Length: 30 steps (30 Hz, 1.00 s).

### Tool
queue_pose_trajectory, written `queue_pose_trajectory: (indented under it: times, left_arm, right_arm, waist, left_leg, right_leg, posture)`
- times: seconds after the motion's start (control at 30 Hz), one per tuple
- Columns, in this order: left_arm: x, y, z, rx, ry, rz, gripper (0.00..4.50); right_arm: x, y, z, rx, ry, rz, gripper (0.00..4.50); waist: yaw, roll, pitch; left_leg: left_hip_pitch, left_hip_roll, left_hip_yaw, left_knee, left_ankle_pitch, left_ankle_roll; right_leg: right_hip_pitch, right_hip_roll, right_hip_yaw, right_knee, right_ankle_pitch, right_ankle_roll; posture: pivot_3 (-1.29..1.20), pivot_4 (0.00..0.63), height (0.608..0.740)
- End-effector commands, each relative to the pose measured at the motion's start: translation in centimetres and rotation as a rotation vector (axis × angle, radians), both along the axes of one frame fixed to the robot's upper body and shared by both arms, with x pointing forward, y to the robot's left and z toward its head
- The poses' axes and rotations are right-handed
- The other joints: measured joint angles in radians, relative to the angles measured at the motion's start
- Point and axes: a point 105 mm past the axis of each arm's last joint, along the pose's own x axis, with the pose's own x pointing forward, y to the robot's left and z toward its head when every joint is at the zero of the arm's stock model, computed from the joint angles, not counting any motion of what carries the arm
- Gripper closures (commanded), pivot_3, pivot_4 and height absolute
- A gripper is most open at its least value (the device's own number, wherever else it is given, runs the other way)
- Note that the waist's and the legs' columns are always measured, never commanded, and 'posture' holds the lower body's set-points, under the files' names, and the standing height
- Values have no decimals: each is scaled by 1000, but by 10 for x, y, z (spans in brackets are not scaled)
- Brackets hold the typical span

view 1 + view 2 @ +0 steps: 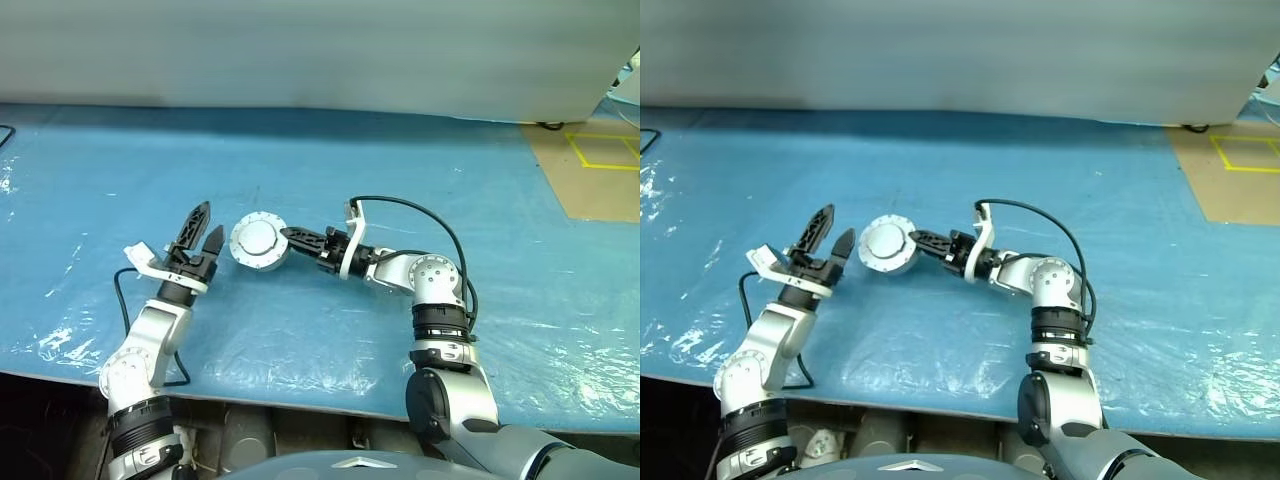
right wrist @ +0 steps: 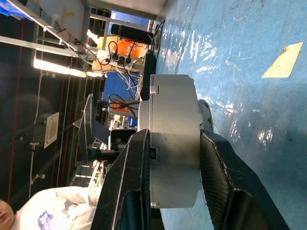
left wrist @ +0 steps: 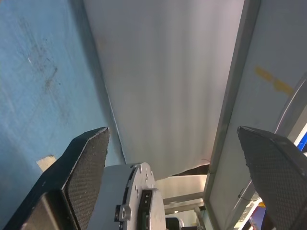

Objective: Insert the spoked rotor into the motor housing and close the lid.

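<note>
Right hand [image 1: 292,237] grips round silver motor housing [image 1: 259,243].

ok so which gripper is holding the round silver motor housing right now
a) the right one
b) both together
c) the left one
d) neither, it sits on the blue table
a: the right gripper has its two black fingers closed on the sides of the motor housing, as the right wrist view shows, while the left gripper stands open beside it, apart from it.
</note>
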Motion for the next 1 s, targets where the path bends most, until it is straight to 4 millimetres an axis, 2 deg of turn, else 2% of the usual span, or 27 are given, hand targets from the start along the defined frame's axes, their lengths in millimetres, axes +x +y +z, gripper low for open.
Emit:
queue_pose_trajectory:
  times: [0.03,0.6,1.0]
  left_arm:
    - [-6,2,-3,25,-9,-6,7]
    - [-6,-17,-14,39,-10,-99,7]
    - [-6,-43,-11,28,-43,-193,7]
  right_arm:
    - [0,6,25,88,-71,24,3280]
    - [-1,7,34,149,-68,32,3280]
    - [-11,14,35,173,-55,95,3280]
  waist:
    - [0,0,0]
    - [0,0,0]
    - [1,0,0]
  left_leg:
    - [0,0,0,0,0,0]
    - [0,0,0,1,0,0]
    - [0,0,0,1,0,0]
  right_leg:
    - [0,0,0,0,0,0]
    - [1,0,0,0,0,0]
    - [1,0,0,1,0,0]
  posture:
    - [0,150,740]
    - [0,150,740]
    - [0,150,740]
